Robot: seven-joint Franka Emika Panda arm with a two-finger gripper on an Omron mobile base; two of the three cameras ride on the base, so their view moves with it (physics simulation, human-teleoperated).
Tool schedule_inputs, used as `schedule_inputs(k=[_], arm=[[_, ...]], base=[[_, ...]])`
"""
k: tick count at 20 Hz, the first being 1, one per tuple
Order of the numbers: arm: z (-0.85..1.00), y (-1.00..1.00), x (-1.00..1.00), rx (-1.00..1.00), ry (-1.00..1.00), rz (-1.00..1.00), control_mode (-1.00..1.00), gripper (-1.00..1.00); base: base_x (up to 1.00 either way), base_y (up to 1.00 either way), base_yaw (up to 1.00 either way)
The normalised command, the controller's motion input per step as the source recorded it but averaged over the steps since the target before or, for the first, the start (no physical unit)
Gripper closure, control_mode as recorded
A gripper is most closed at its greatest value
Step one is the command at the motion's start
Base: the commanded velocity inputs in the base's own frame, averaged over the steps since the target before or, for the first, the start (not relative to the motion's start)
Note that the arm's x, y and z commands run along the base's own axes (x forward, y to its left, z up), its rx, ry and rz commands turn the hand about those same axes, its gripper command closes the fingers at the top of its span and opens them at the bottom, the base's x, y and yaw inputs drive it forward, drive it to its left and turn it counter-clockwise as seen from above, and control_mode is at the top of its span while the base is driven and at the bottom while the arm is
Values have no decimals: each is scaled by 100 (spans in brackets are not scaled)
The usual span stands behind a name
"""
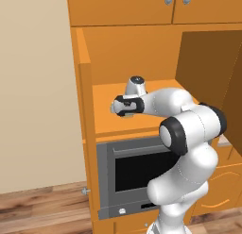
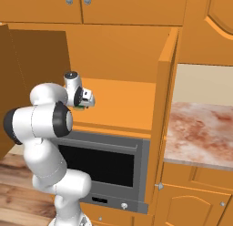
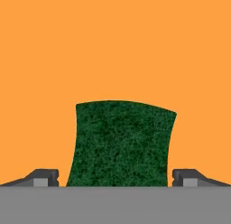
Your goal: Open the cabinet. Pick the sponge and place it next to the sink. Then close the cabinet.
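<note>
Green sponge [image 3: 121, 144] sits between your gripper's [image 3: 115, 179] wide-open, empty jaws on the cabinet [image 1: 85, 110] shelf, apparently lined up for closing.

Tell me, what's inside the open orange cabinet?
Inside the cabinet, a green sponge lies on the orange shelf, between the open gripper fingers. The arm hides part of the shelf.
</note>
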Motion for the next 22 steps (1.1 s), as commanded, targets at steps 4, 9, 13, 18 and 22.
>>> schedule_inputs(k=[4, 9, 13, 18, 22], arm=[[0, 0, 0, 0, 0, 0, -100, 100], [0, 0, 0, 0, 0, 0, -100, 100], [0, -4, -3, 0, 0, 0, -100, 100], [25, -40, -54, 0, -6, 0, -100, 100], [34, -44, -94, 0, -5, 0, -100, 100]], base=[[0, 0, 0], [0, 0, 0], [0, 0, 0], [0, 0, 0], [0, 0, 0]])
